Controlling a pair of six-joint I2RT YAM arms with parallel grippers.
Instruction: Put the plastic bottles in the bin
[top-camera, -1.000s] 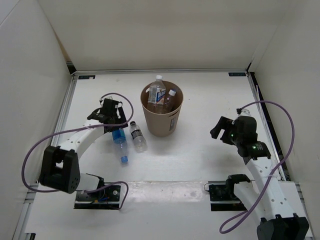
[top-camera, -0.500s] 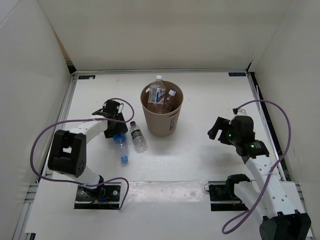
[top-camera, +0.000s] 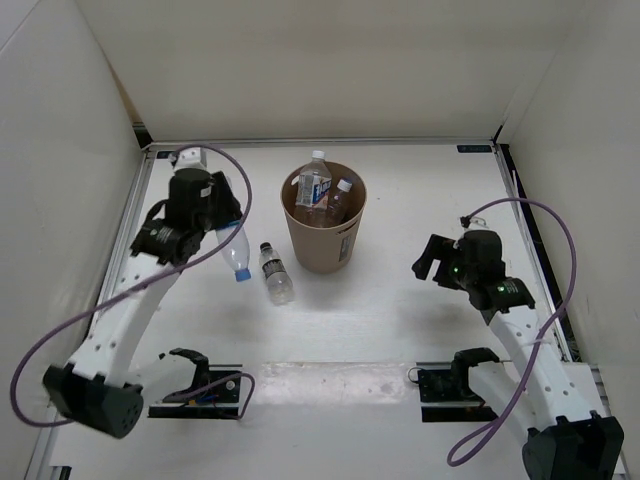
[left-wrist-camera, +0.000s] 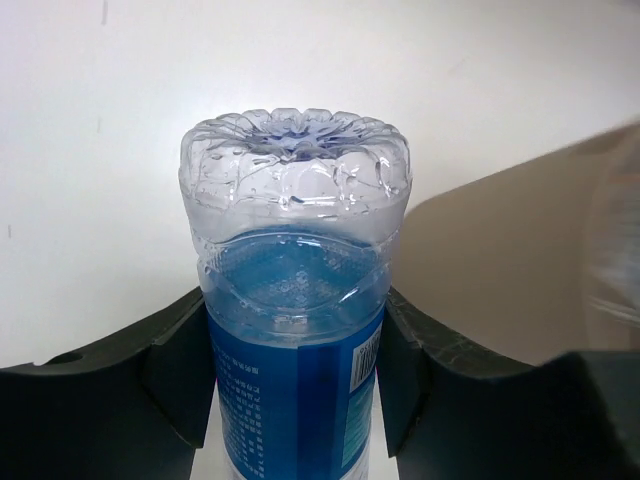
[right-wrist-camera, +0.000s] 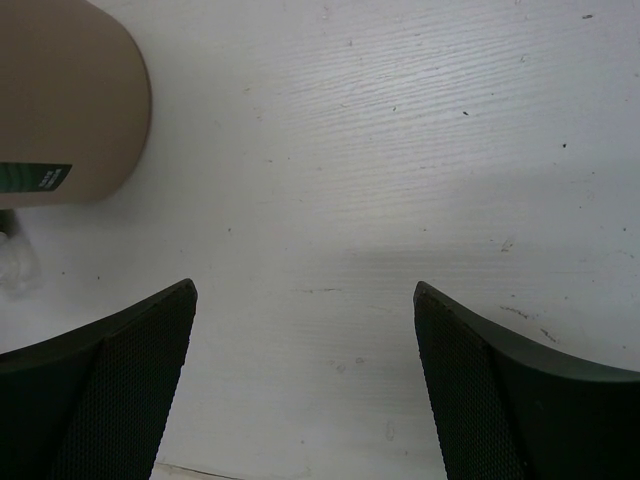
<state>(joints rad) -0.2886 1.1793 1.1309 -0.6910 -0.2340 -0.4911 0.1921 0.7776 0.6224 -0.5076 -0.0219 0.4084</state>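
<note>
Blue-tinted clear plastic bottle (top-camera: 234, 252) sits left of centre in the top view. The left gripper (top-camera: 222, 233) is clamped on its base end, and the cap points to the lower right. It looks lifted off the white table (top-camera: 400, 200). The step, as I judge it, is the carry to the tan round tapered bin (top-camera: 322, 245), which is at frame centre, right of the bottle and apart from it. To do it well: keep the squeeze firm, go high enough that the hanging cap clears the rim, and centre over the opening before letting go. Two labelled clear bottles (top-camera: 314, 186) already poke out of the bin. A dark-capped clear bottle (top-camera: 277, 275) lies on the table btwn gripper and bin. The right gripper (top-camera: 432, 262) hangs mid-right, well apart.

Left wrist view: black fingers (left-wrist-camera: 170, 370) press both sides of the bottle, base at the top of frame. The tan blur at right is prob. the bin.

Right wrist view: jaws spread wide w/ nothing btwn them, bin wall at upper left.
</note>
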